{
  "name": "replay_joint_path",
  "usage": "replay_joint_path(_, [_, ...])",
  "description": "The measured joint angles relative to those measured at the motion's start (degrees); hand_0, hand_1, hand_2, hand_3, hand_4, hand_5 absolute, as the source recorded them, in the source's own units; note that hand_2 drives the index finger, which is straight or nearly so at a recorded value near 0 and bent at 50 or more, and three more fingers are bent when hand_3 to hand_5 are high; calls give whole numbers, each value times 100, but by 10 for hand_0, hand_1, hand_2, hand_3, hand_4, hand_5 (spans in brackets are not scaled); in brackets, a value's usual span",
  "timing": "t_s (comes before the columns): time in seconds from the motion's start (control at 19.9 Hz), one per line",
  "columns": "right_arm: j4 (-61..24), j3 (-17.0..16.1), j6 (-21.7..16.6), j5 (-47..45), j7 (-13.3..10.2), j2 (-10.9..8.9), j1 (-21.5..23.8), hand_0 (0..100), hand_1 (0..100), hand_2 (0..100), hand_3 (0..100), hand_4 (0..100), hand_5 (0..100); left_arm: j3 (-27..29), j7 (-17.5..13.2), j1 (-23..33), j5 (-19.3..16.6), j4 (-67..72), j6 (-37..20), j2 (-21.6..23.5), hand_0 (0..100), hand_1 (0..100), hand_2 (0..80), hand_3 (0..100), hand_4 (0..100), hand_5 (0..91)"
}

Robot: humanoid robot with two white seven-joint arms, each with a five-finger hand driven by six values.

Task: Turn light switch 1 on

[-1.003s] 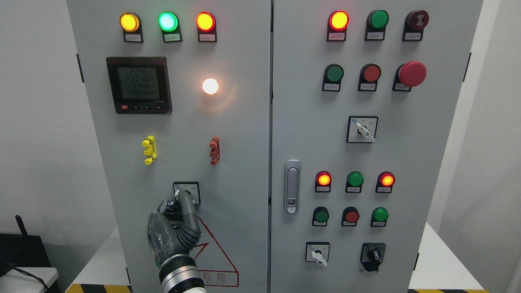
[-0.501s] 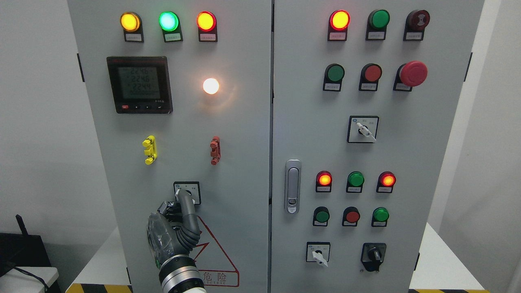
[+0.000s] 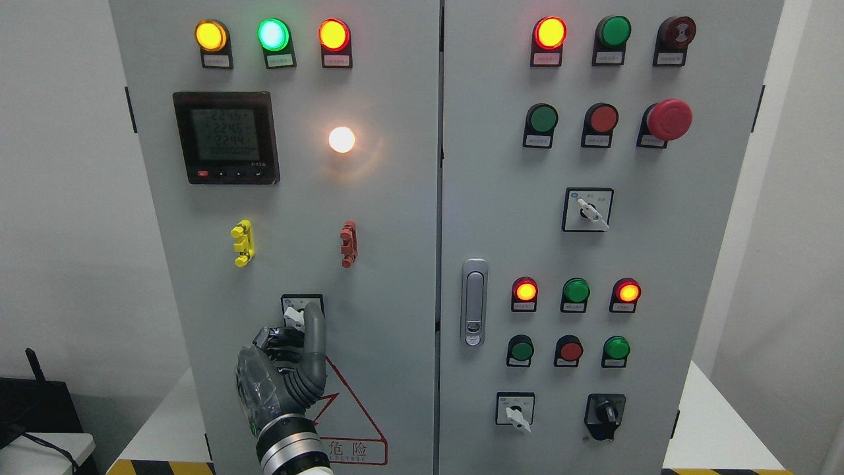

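Left hand (image 3: pixel 280 369): comes up from the bottom edge, left of the middle, palm side toward the left cabinet door (image 3: pixel 395 264).
Fingers (image 3: pixel 315 330): one long finger stands straight up, toward twelve o'clock, its tip lying on the right half of the switch plate; the other fingers are curled in at the knuckles, at about ten o'clock from the wrist. Nothing is gripped; whether the curled ones press the knob I cannot tell.
Light switch 1 (image 3: pixel 302 310): a small square rotary selector low on the left door, at twelve o'clock from the hand. Its white lever shows just left of the raised finger, pointing toward ten o'clock.
White lamp (image 3: pixel 341 139): lit and glowing, well above the switch at about one o'clock.
Meter (image 3: pixel 226 137): dark display at nine o'clock from the lamp, digits showing.
Warning triangle (image 3: pixel 346 415): red outline at three o'clock from the wrist, partly covered by the hand.
Right arm: not in sight.
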Motion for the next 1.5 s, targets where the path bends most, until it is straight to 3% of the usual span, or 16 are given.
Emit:
replay_joint_path(0.5, [1,0,0,0,-16,0,0,120,389,0,0,0,0,13,-203,321,-23,-151,-242,-5,32,336,647,719,762,684])
replay_joint_path(0.65, [1,0,0,0,-21,0,0,120,389,0,0,0,0,22,-234,554,-36,-233,-617,6,35,341,652,728,764,671])
replay_joint_path(0.85, [1,0,0,0,-22,0,0,120,389,0,0,0,0,83,-346,1020,-64,-311,-1395,66,36,356,663,743,767,582])
replay_joint_path(1.1, [1,0,0,0,-23,0,0,120,389,0,0,0,0,423,-1348,1916,-78,-260,-3094,218,53,348,648,774,764,484])
replay_joint_path(1.25, [1,0,0,0,-25,0,0,120,389,0,0,0,0,849,-1980,2420,-77,-61,-4178,319,65,334,588,757,726,404])
replay_joint_path(1.4, [1,0,0,0,-27,0,0,120,389,0,0,0,0,1435,-2620,2894,-74,249,-4994,397,75,293,446,642,639,231])
replay_joint_path(1.5, [1,0,0,0,-31,0,0,120,389,0,0,0,0,1911,-3071,3181,-62,531,-5422,438,84,248,321,504,506,103])
